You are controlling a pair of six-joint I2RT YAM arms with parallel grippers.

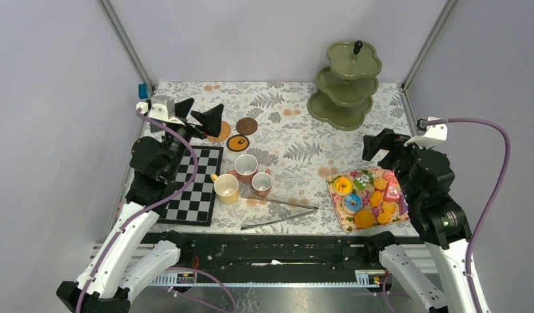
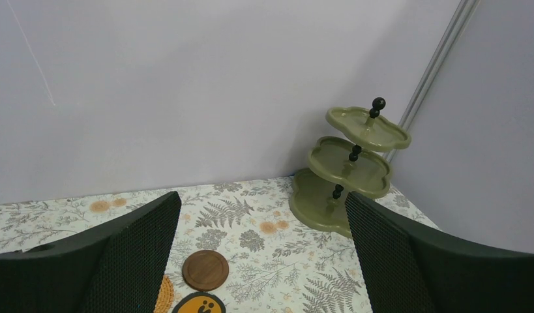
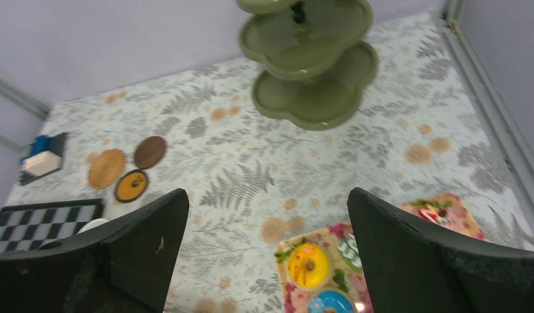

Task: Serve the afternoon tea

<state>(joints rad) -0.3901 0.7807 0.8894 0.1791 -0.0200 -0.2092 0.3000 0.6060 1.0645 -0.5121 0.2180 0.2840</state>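
The olive-green three-tier stand (image 1: 344,85) stands at the back right with all tiers bare; it also shows in the left wrist view (image 2: 349,169) and the right wrist view (image 3: 313,65). A yellow mug (image 1: 226,188) and two pinkish mugs (image 1: 245,167) (image 1: 261,184) stand together at centre left. Three coasters lie behind them: dark brown (image 1: 246,126), woven tan (image 1: 220,132), orange-and-black (image 1: 238,143). Toy donuts and cakes fill a floral tray (image 1: 334,195) at the right. My left gripper (image 1: 197,114) (image 2: 262,195) is open and empty above the coasters. My right gripper (image 1: 383,147) (image 3: 267,192) is open and empty above the tray's far edge.
A black-and-white chessboard (image 1: 195,186) lies left of the mugs under my left arm. Metal tongs (image 1: 277,212) lie in front of the mugs. A small blue-and-white block (image 3: 42,156) sits at the back left corner. Grey walls with metal posts close in the floral cloth (image 1: 283,111).
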